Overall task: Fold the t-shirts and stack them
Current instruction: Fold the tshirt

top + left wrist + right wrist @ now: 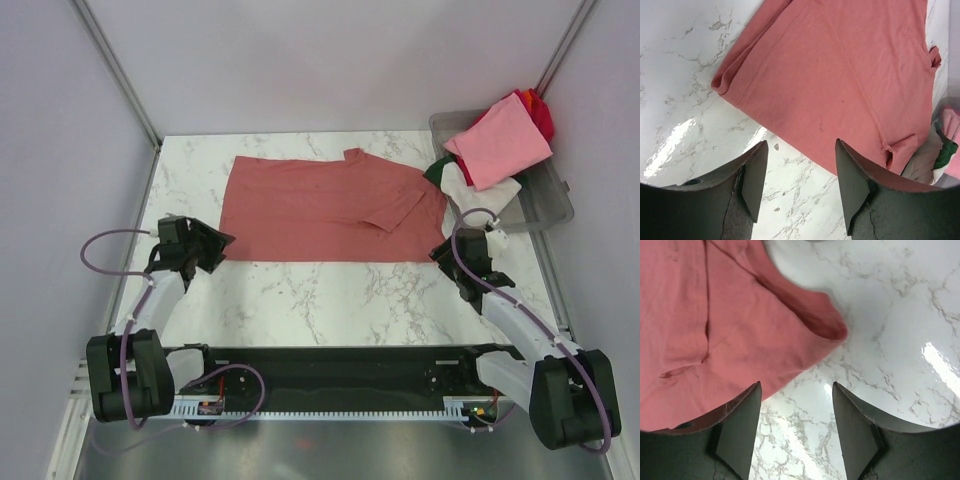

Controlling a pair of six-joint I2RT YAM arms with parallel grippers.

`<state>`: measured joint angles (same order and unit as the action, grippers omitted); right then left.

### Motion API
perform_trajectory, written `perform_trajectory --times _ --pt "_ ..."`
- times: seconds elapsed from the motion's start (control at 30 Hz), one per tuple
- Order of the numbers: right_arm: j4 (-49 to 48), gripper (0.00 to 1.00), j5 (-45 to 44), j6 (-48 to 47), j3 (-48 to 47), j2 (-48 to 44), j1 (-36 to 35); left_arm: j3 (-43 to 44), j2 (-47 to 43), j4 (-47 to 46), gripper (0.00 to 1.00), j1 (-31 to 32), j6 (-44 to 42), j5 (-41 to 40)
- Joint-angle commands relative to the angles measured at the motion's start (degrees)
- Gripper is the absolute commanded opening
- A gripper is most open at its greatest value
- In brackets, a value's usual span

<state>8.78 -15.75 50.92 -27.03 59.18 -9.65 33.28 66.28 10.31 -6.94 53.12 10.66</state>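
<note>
I am hovering the left gripper [800,147] and right gripper [796,386], both spread and empty, beside the brick-red t-shirt [320,210]; catching one layer only risks a skewed fold.

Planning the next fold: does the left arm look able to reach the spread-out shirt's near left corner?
Probably yes: the left claw hangs open right by that corner of the shirt, only bare table between.

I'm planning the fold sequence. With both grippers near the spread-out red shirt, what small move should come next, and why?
Probably lower the left gripper and right gripper, both open and empty, onto the near corners of the brick-red shirt and pinch. It lies flat on the table, unheld, with one corner just ahead of each gripper.
</note>
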Motion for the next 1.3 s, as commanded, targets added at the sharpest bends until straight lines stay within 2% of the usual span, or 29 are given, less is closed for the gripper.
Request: perform_trajectory --times 0.0,0.4,0.77,0.87,0.9,0.97,1.13,1.27 --pt "-6.0 0.66 -3.4 6.0 3.4 -0.2 -0.3 -0.9 -2.7 -3.9 0.63 -0.2 -0.7 0.7" --pt "-13.6 0.64 -7.4 12.4 7.1 4.9 -0.3 -2.3 -3.1 -3.8 0.61 -0.1 0.0 0.2" --pt "-19.6 0.47 -10.9 17.4 6.6 14.4 -0.3 -4.2 -3.9 -5.6 0.57 -0.2 2.3 -1.1" --pt "-20.0 0.29 -13.3 16.5 5.8 16.1 -0.3 -4.5 -3.4 -5.7 0.55 -0.2 2.6 -1.3" --pt "-19.5 0.15 -13.7 15.4 4.8 16.8 -0.3 -4.6 -3.3 -5.9 0.53 -0.2 2.6 -1.3" --pt "-18.2 0.01 -15.1 14.4 3.7 17.2 -0.3 -4.6 -2.2 -5.6 0.52 -0.1 2.3 -1.8" --pt "-17.3 0.0 -16.2 12.1 3.9 15.3 -0.3 -4.6 0.5 -5.2 0.47 0.0 2.1 -4.4" --pt "-18.6 0.0 -14.5 11.8 4.9 14.7 -0.3 -2.2 6.0 -2.9 0.45 -0.1 2.5 -6.0"
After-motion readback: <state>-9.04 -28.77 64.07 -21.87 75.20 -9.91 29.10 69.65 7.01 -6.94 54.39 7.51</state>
